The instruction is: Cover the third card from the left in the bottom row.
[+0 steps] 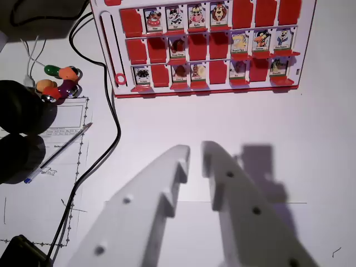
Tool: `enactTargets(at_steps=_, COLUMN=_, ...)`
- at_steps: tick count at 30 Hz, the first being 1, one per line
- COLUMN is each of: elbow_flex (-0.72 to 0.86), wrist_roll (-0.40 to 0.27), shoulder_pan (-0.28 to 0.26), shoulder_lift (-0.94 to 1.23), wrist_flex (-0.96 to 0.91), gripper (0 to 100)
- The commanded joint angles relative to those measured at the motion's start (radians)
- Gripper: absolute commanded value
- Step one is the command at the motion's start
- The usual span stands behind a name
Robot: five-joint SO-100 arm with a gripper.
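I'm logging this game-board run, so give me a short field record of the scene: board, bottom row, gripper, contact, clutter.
board: red plastic flip-card game board, three rows of character cards, at the top of the wrist view
bottom row: mix of upright picture cards and flat red slots
gripper: white plastic two-finger gripper, jaws slightly apart, holding nothing
contact: none; gripper below the board, apart from it
clutter: black cable, pen on printed paper, colourful keyring, all left of the board
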Motion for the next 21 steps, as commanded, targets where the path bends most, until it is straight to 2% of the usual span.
enactTargets(at_steps=1, elbow_flex=-0.091, wrist_roll=0.003, shoulder_pan=-0.006, shoulder_lift=0.041, wrist_flex=-0.014, gripper=2)
enactTargets(at_steps=21, elbow_flex=-0.083, wrist_roll=0.005, shoulder_pan=-0.003, shoulder_lift=0.057, wrist_flex=-0.009, gripper=2)
